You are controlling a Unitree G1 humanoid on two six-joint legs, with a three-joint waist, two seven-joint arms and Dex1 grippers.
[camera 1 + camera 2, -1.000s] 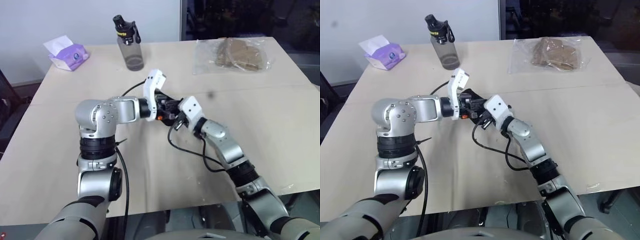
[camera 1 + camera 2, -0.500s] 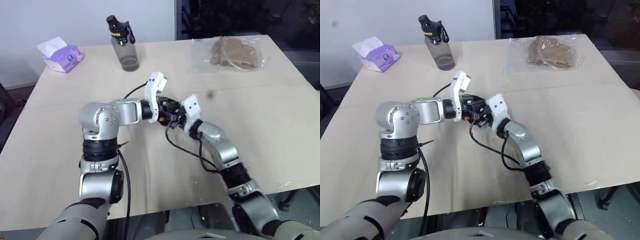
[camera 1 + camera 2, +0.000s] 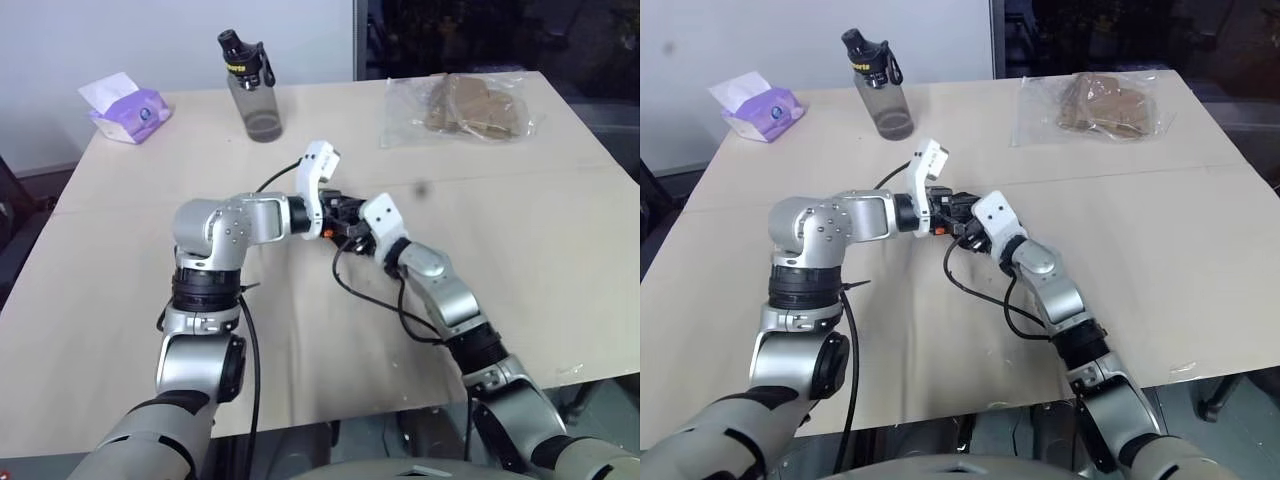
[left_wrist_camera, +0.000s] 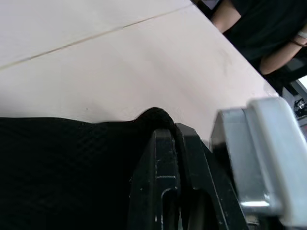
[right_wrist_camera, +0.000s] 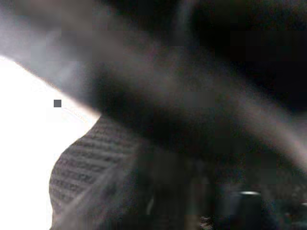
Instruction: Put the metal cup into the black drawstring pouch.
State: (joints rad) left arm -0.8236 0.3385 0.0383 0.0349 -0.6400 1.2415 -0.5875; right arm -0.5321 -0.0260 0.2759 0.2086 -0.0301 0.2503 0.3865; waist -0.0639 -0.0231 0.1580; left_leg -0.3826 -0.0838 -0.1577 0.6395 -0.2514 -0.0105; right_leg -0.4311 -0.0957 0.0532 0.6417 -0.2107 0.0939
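Left hand [image 4: 175, 158] is pinching the floppy pouch [image 4: 62, 167] rim shut mid-tabletop; right hand [image 3: 965, 222], can't tell. Grip cloth near the cord.

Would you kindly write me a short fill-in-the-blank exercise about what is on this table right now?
1. The left gripper is shut on black ____ fabric.
2. The water bottle has a ____ cap.
3. The tissue pack is ____ in colour.
4. The clear plastic bag holds ____ contents.

Missing words: pouch; black; purple; brown
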